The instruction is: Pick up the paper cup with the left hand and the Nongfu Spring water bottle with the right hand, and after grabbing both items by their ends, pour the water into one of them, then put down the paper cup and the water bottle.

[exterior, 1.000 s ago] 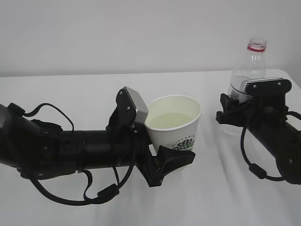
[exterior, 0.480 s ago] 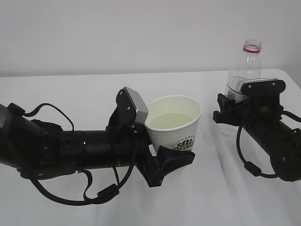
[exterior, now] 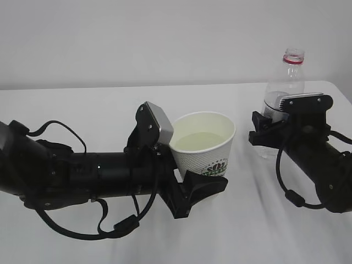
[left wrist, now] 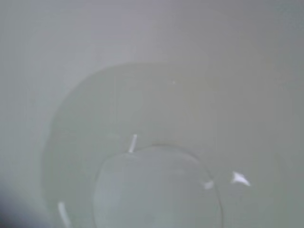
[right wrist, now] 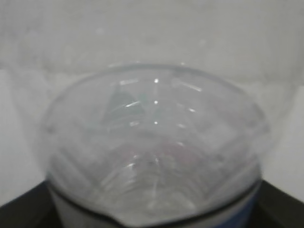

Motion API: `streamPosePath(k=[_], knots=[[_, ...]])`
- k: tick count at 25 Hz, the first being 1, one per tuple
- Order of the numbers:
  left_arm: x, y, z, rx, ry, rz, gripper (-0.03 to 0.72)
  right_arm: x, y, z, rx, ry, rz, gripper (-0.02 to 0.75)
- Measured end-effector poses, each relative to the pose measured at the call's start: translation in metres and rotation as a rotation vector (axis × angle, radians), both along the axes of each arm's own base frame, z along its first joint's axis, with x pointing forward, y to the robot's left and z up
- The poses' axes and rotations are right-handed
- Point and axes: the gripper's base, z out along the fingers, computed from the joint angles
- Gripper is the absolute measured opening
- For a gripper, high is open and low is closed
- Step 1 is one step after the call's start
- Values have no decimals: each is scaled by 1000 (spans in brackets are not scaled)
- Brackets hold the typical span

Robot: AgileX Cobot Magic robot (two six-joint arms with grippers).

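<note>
place: my bare test bench, lab-like | evidence: plain white cloth-covered table (exterior: 165, 99); blank pale grey wall (exterior: 165, 38) behind me

My left hand (exterior: 190, 184) sits mid-table (exterior: 110, 110) with the paper cup (exterior: 204, 144) in it, water (exterior: 199, 140) inside. Off by the table's right edge, near the far right corner, the Nongfu Spring water bottle (exterior: 286, 82) stands upright at my right hand (exterior: 267, 135).
</note>
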Motion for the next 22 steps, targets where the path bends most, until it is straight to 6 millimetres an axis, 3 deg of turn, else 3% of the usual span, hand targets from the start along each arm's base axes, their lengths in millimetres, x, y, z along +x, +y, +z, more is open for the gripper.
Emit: streamPosePath(k=[7, 22], knots=[[0, 0, 0, 2, 0, 1, 501, 1, 0, 2, 2, -24, 2, 606], [0, 0, 0, 2, 1, 1, 501, -10, -2, 2, -5, -4, 7, 609]])
